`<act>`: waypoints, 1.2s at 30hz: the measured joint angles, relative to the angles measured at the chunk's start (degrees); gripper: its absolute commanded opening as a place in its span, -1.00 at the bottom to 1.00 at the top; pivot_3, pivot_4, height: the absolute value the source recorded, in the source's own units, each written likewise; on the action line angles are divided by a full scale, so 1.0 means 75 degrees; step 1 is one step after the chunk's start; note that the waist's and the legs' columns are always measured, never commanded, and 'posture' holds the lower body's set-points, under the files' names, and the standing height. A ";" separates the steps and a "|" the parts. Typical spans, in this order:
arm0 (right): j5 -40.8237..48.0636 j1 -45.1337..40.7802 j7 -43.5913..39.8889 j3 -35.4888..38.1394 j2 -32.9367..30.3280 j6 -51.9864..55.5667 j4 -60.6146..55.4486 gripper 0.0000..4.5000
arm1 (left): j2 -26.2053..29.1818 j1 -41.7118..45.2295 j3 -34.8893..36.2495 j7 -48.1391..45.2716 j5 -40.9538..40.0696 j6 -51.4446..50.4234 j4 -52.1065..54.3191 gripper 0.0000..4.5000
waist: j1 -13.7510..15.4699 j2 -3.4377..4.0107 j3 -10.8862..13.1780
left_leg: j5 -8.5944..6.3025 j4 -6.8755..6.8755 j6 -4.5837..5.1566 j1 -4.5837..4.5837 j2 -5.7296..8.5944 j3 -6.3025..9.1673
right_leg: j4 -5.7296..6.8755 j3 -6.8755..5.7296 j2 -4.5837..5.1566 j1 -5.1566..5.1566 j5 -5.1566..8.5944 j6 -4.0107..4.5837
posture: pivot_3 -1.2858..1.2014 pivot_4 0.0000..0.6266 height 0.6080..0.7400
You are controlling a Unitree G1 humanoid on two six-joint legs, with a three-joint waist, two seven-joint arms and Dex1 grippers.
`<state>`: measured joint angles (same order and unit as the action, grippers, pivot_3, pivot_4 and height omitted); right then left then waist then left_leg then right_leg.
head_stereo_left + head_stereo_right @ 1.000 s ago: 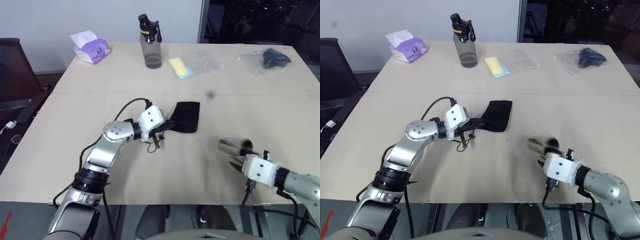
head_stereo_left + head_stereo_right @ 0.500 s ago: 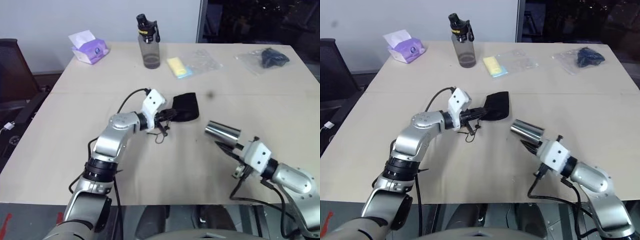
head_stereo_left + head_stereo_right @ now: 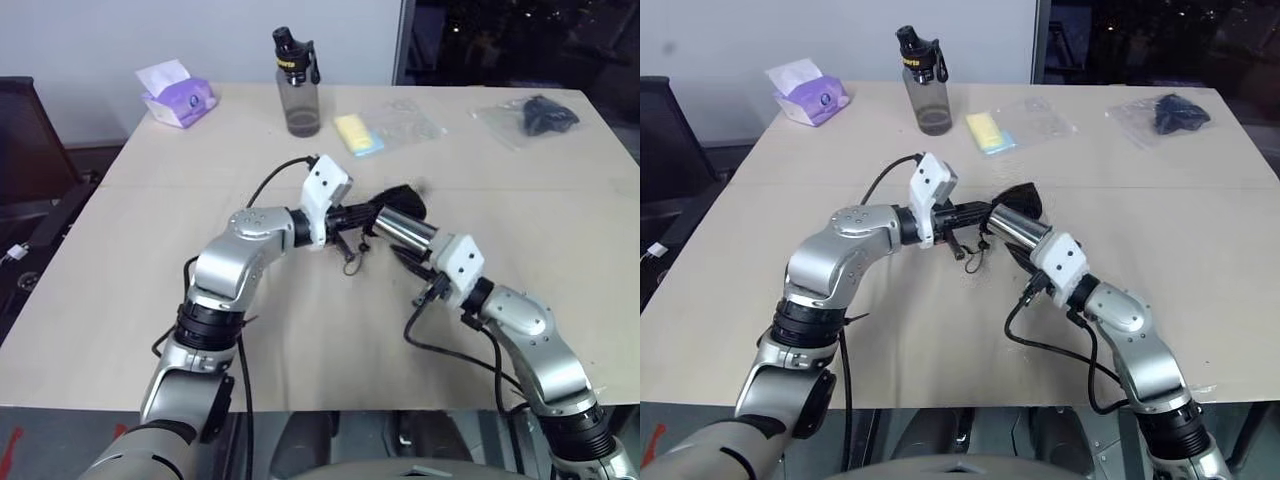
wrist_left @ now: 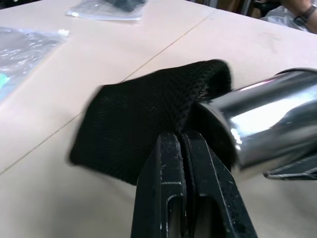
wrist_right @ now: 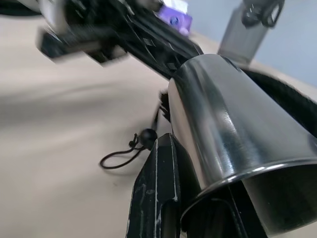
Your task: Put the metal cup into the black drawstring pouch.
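Note:
The black drawstring pouch (image 3: 398, 198) is held up off the table by its near edge, with my left gripper (image 3: 368, 213) shut on the fabric (image 4: 143, 116). Its cord and toggle (image 5: 147, 135) dangle below. The metal cup (image 3: 404, 228) lies nearly level in the air, shiny and tapered. My right gripper (image 3: 422, 250) is shut on the cup's rim, one finger (image 5: 158, 191) outside the wall. The cup's closed end (image 4: 267, 116) meets the pouch's mouth right beside my left fingers (image 4: 171, 163). I cannot tell whether it is inside the fabric.
At the back of the table (image 3: 150, 260) stand a grey bottle with a black cap (image 3: 298, 88), a purple tissue pack (image 3: 180, 97), a yellow item in clear plastic (image 3: 362, 135) and a dark item in a clear bag (image 3: 538, 115).
My right gripper has carried the cup up, forward and to the left, to the pouch. My left gripper has lifted the pouch up and to the right and rolled its wrist.

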<state>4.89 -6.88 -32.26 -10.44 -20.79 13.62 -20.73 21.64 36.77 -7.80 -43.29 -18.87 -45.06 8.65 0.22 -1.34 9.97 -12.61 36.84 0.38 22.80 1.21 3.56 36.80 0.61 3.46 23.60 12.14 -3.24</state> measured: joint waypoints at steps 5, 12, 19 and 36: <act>-0.0210 -0.0045 0.0242 0.0025 0.0053 0.0004 0.0408 -0.99 | -0.0268 -0.0094 -0.0001 0.0203 -0.0253 -0.0232 0.0298 -1.00 | -0.0072 0.0000 0.0000 | 0.0000 0.0000 0.0000 -0.0001 -0.0002 0.0003 | 0.0003 -0.0002 -0.0004 0.0001 0.0000 0.0001 | 0.03 -0.52 1.00; 0.0917 -0.0667 0.0800 0.0619 0.1415 0.0863 0.0538 -0.99 | -0.0151 -0.0396 -0.0230 0.0225 -0.0405 -0.0295 0.0717 -1.00 | -0.0145 0.0001 0.0001 | 0.0000 -0.0007 0.0000 -0.0007 -0.0029 0.0008 | 0.0006 0.0006 -0.0024 0.0004 -0.0003 0.0005 | 0.03 -0.52 1.00; 0.1349 -0.1567 0.0959 0.0591 0.1297 0.1726 0.0794 -0.99 | -0.0243 -0.0402 -0.0238 0.0255 -0.0440 -0.0275 0.0722 -1.00 | -0.0127 0.0004 0.0002 | 0.0000 -0.0005 0.0000 -0.0002 -0.0017 -0.0003 | 0.0001 0.0021 -0.0026 0.0005 -0.0004 0.0006 | 0.03 -0.52 1.00; -0.2301 -0.2781 -0.0324 -0.1709 -0.1047 -0.2356 0.2837 0.14 | -0.0947 -0.0297 0.0083 0.0885 -0.0831 -0.0459 0.0671 -1.00 | -0.0119 0.0002 0.0006 | 0.0000 -0.0009 -0.0001 0.0003 -0.0031 -0.0011 | -0.0004 0.0034 -0.0040 0.0012 -0.0005 0.0007 | 0.03 -0.52 1.00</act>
<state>-12.36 -27.74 -34.69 -23.25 -28.64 -4.05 0.55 14.54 34.54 -7.18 -36.65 -25.11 -48.50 13.68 -0.68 -1.33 10.01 -12.60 36.77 0.37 22.82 0.98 3.48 36.77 0.87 3.16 23.69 12.10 -3.19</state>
